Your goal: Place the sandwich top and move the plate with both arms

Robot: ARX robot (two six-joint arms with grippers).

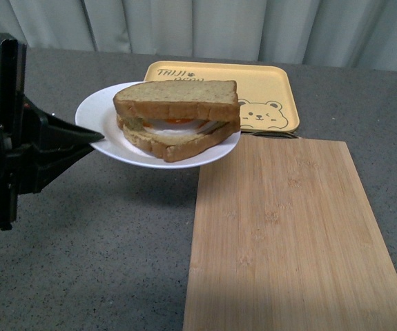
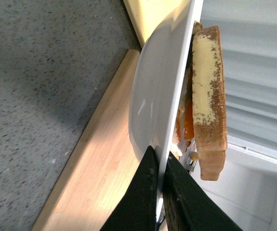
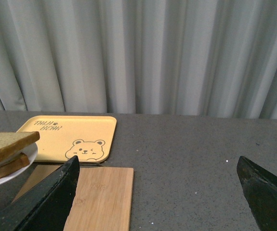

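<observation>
The white plate (image 1: 101,110) is held in the air above the table, left of the wooden board. The sandwich top (image 1: 177,96), a brown bread slice, lies on a filled sandwich on the plate. My left gripper (image 1: 91,136) is shut on the plate's left rim. In the left wrist view its jaws (image 2: 158,166) clamp the plate's rim (image 2: 152,86), with the sandwich top (image 2: 208,86) beyond. My right gripper (image 3: 157,168) is open and empty, off to the right; the plate's edge (image 3: 30,151) and the sandwich top (image 3: 8,143) show at its far left.
A bamboo cutting board (image 1: 288,241) lies on the grey table at the front right. A yellow bear tray (image 1: 267,89) lies behind it, also in the right wrist view (image 3: 75,137). A grey curtain (image 3: 143,53) hangs at the back.
</observation>
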